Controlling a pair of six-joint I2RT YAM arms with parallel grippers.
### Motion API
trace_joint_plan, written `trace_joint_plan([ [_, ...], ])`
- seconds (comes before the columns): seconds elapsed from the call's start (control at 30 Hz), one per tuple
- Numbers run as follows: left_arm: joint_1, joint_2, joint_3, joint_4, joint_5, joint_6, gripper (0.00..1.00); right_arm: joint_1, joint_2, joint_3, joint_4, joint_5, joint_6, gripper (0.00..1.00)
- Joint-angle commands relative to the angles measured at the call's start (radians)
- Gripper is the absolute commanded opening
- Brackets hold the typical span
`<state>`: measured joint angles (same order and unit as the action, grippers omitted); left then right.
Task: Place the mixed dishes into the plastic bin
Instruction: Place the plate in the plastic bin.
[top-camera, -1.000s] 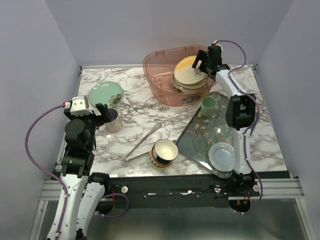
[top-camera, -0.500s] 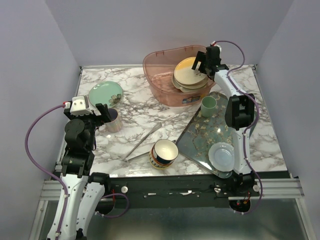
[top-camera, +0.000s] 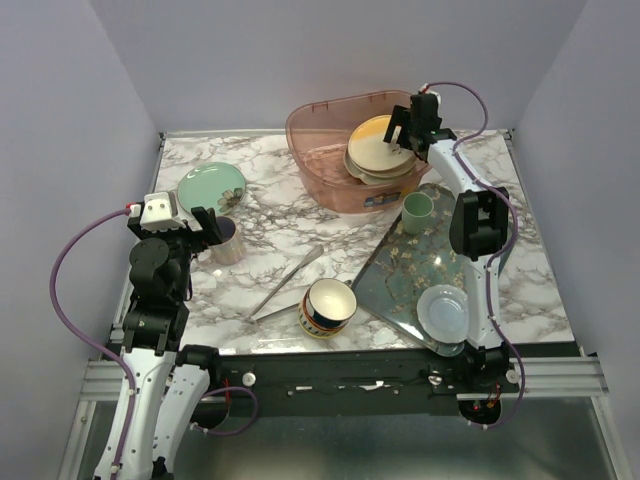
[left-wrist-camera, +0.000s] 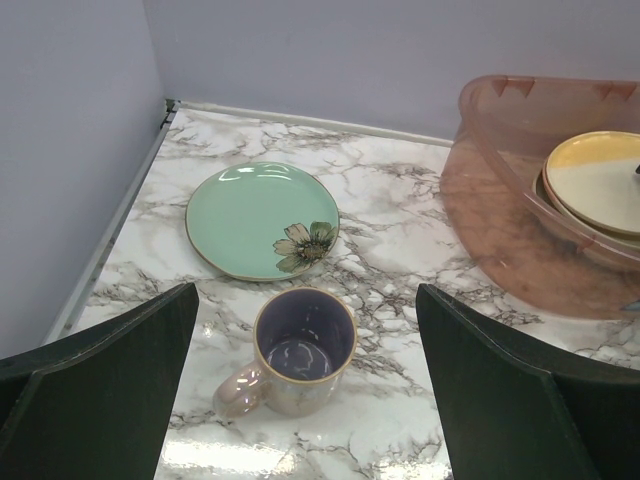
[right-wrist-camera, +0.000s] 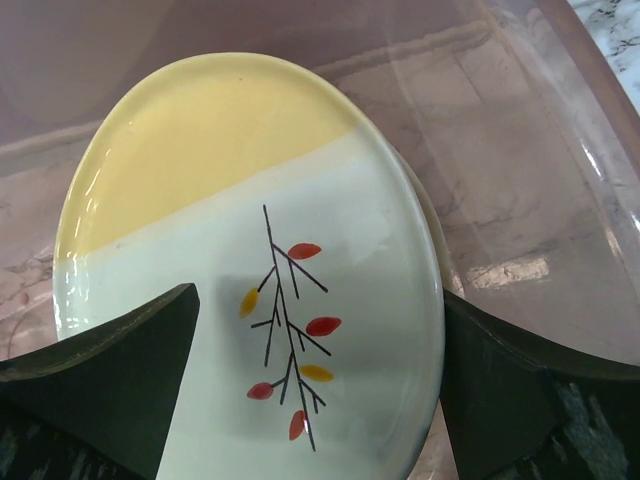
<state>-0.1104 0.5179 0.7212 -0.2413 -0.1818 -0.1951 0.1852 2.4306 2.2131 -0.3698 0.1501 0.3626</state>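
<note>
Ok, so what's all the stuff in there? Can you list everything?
bin: one, pink, far middle
yellow plate: one, yellow and cream, in the bin, on top
beige dishes: count unclear, under it
green plate: one, far left
mug: one, lilac, left
tongs: one, metal, middle
bowls: two, navy and yellow, stacked, near middle
tray: one, floral, right
cup: one, green, on tray
saucer: one, pale blue, on tray
left claw: open, by mug
right claw: open, over yellow plate
</note>
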Motion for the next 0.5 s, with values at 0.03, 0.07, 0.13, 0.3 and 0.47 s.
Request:
trace_joint_plan([
  [0.03, 0.009, -0.015, -0.012, 0.011, 0.01, -0.001, 0.99, -0.029, -0.031, 0.023, -0.084, 0.115, -0.025, 0.99],
  [0.07, 0.009, -0.016, -0.012, 0.013, 0.01, -0.001, 0.99, -0.029, -0.031, 0.025, -0.087, 0.115, -0.027, 0.99],
  [0.13, 0.011, -0.016, -0.011, 0.011, 0.01, -0.001, 0.99, -0.03, -0.031, 0.031, -0.093, 0.117, -0.031, 1.0],
  [0.3, 0.014, -0.019, -0.011, 0.011, 0.01, -0.001, 0.99, -0.024, -0.031, 0.034, -0.1, 0.135, -0.063, 0.99],
  [0.47, 0.015, -0.022, -0.012, 0.011, 0.01, -0.001, 0.99, -0.017, -0.033, 0.039, -0.103, 0.149, -0.091, 1.0],
])
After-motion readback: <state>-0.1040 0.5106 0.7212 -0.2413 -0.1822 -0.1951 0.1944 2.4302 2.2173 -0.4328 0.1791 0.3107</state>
